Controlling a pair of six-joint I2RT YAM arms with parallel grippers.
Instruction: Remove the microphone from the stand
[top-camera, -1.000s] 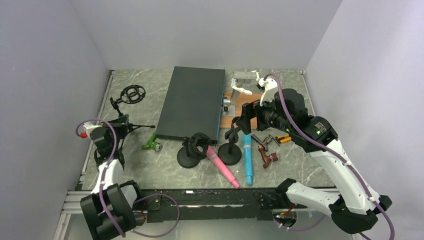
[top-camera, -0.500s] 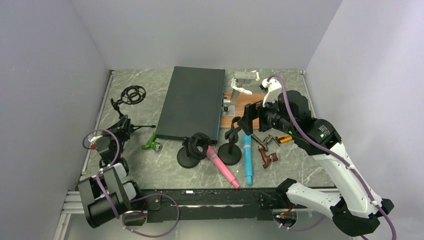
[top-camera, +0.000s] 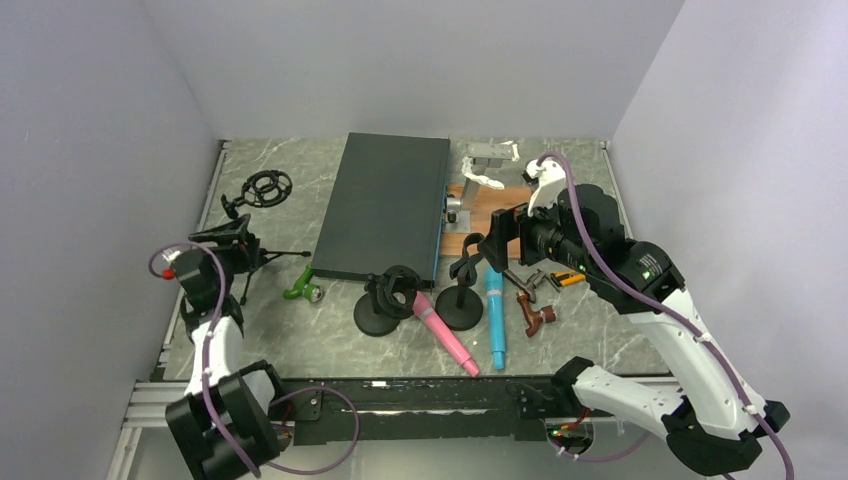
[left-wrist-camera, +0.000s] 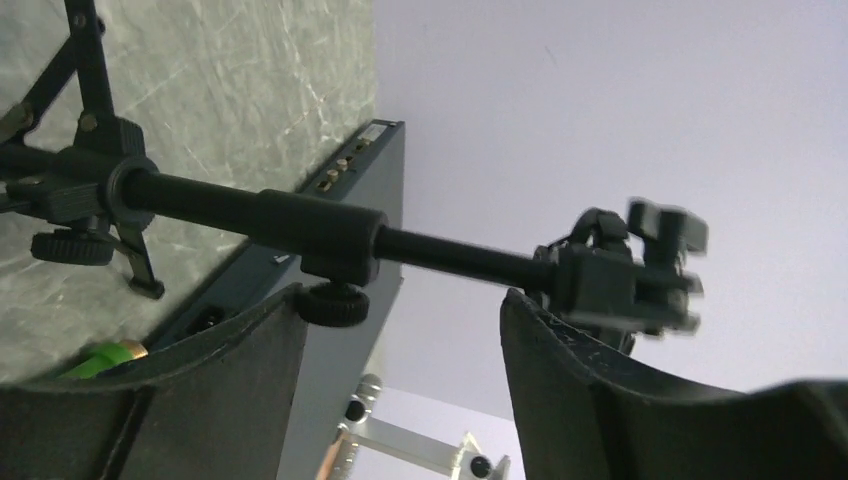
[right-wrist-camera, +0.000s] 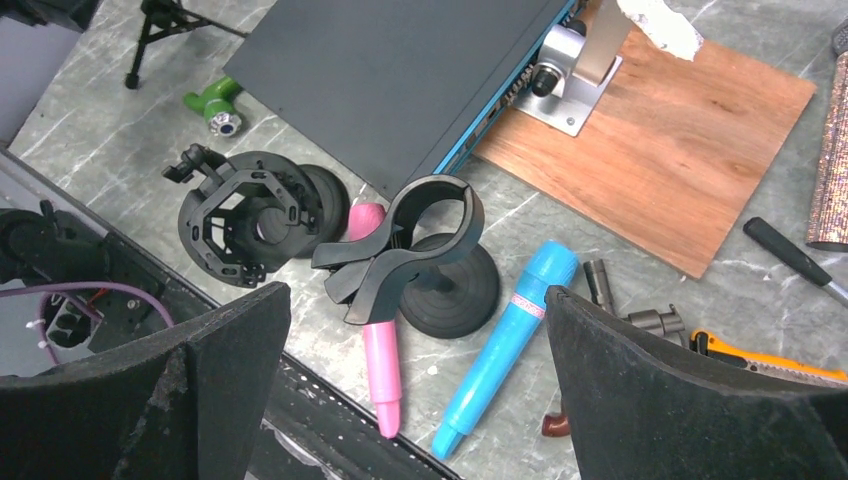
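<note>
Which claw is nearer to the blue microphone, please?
Right. The right claw hangs just behind the blue microphone; the left claw is far off to its left, by the tripod.

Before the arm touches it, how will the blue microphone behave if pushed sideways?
The blue microphone looks cylindrical and lies flat on the smooth table, so it would probably roll. Its body seems rigid, not floppy. The round stand base close beside it might block a roll that way.
</note>
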